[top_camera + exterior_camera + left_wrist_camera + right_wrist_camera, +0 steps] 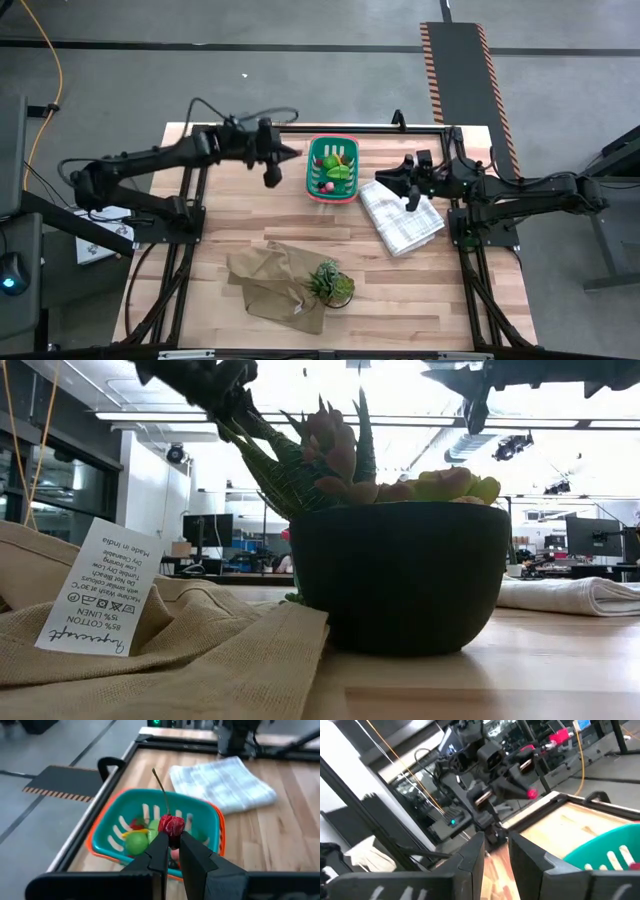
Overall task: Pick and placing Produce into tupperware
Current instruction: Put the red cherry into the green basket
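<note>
My left gripper (294,153) hangs just left of the teal slotted basket (312,166) and is shut on a dark red cherry (172,825) with a long thin stem. The left wrist view shows the basket (114,816) below the cherry, with a light green lump (136,843), a yellow piece (143,831) and red bits lying on its floor. My right gripper (384,180) waits on the basket's right, above the white checked cloth (402,216). Its fingers (496,843) stand slightly apart and hold nothing. My left gripper pinches the cherry's round body (173,831) between its two fingertips (161,845). The fingers reach in from the table's left. The cherry is lifted clear, and its stem (161,787) sticks up beyond the fingertips.
A crumpled tan cloth (272,282) with a care label (98,592) lies near the table's near edge. The spiky plant in its dark pot (400,575) stands at that cloth's right end. The folded white cloth (225,782) lies right of the basket. Bare wood shows between the basket and the tan cloth.
</note>
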Available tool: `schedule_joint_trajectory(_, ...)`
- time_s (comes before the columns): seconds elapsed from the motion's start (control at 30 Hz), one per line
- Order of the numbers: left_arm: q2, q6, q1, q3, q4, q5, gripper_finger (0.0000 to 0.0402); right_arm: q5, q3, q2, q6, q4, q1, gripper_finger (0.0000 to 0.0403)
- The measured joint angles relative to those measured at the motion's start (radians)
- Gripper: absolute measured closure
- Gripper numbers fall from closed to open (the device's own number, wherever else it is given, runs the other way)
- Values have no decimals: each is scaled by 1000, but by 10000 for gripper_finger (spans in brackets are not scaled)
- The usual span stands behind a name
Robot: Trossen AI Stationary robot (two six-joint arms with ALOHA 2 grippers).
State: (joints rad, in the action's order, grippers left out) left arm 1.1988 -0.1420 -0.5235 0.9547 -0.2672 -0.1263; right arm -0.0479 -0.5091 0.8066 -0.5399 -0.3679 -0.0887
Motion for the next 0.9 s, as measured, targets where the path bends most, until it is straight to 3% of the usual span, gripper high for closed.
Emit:
schedule_joint_trajectory(0.23,52,63,-60,223,-196,-92,373,-5,0,0,-61,-80,0,324)
schedule_joint_trajectory(0.57,252,32,-59,604,-518,-122,373,-13,0,0,-88,-160,5,324)
schedule_joint_trajectory(0.9,480,-17,-60,760,-668,-157,373,23,0,0,-88,-146,6,324)
